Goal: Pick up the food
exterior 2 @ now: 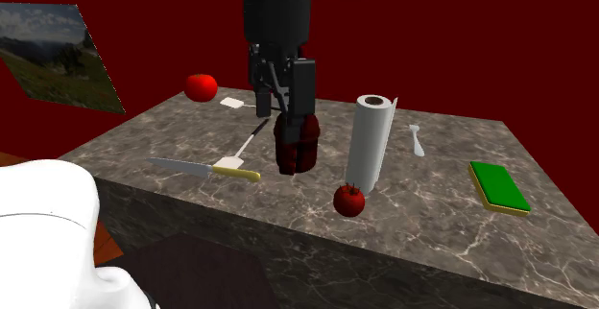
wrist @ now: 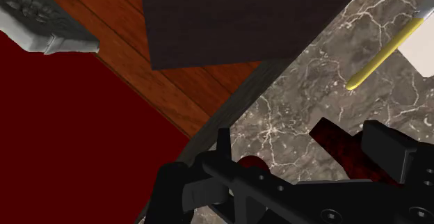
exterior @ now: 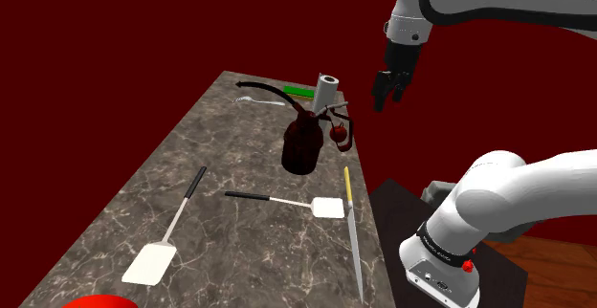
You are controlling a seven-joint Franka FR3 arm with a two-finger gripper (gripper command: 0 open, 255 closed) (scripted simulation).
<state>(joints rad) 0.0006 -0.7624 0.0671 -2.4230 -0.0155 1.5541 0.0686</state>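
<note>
The food is a small red apple (exterior 2: 349, 201) with a stem. It sits on the marble counter (exterior 2: 432, 221) near the front edge, at the foot of a white paper-towel roll (exterior 2: 371, 144). From the shoulder camera, the apple (exterior: 342, 138) peeks out beside a dark red jug (exterior: 301, 143). My black gripper (exterior: 387, 92) hangs open in the air above the counter's edge, higher than the jug and off to the side of the apple, with nothing held. In the second exterior view the gripper (exterior 2: 278, 104) is in front of the jug (exterior 2: 296, 144). In the wrist view a sliver of the apple (wrist: 252, 163) shows below the gripper (wrist: 304, 146).
A yellow-handled knife (exterior: 352, 225) lies along the counter edge near the stand. Two white spatulas (exterior: 158, 253) (exterior: 287, 201) lie mid-counter. A green sponge (exterior 2: 499, 185) and a white spoon (exterior 2: 416, 139) lie past the roll. A red round object (exterior 2: 201, 87) sits at the far end.
</note>
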